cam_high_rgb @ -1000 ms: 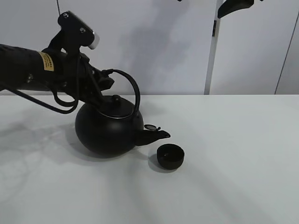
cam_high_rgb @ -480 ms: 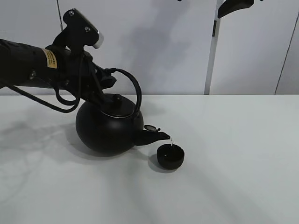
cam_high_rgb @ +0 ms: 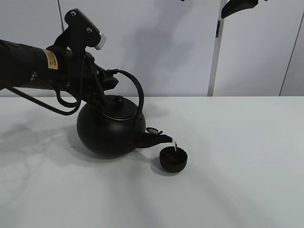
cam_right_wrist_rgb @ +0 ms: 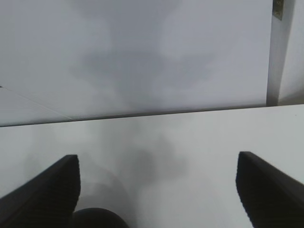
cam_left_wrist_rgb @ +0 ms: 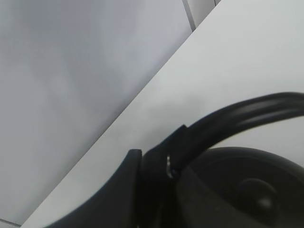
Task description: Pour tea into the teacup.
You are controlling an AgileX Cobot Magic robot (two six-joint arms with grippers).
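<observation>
Tea (cam_high_rgb: 174,144) now flowing, L jaws on kettle (cam_high_rgb: 110,133), teacup (cam_high_rgb: 173,158) just under spout

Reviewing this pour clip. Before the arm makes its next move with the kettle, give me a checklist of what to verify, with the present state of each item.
1. Grip: the left gripper is shut on the handle of the kettle. Ok.
2. Aim: the tea falls from the spout into the teacup. Ok.
3. Teacup stance: upright on the table, just under the spout tip. Ok.
4. Fill level: the teacup's inside is too dark to read. Cannot tell.
5. Other arm: the right gripper is open and holds nothing. Ok.
</observation>
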